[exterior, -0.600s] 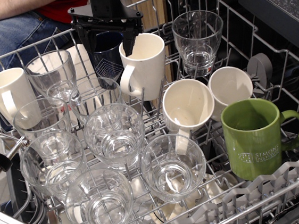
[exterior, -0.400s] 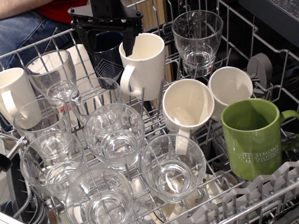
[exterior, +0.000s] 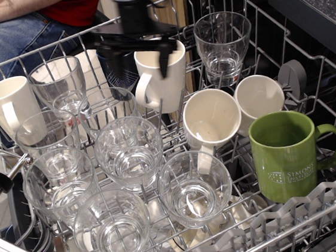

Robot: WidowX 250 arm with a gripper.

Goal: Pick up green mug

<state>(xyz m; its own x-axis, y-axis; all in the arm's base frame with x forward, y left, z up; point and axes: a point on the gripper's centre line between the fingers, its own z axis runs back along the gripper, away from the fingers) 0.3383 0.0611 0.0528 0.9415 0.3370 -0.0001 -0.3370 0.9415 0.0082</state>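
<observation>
my black pincer [exterior: 137,56] spread over tall cream mug [exterior: 161,72]; glossy olive-green ceramic mug [exterior: 285,154], white "simons" print, well apart.

Single arm enters from the top edge, wrist pointing straight down, black gripper [exterior: 136,60] blurred by motion. Jaws spread wide apart with nothing between them; one finger [exterior: 164,59] hangs on the image-right side and is fairly clear, the other on the image-left side is smeared and hard to make out. Only the wrist column and the crossbar carrying the fingers show; the rest of the arm is cut off by the frame.
</observation>
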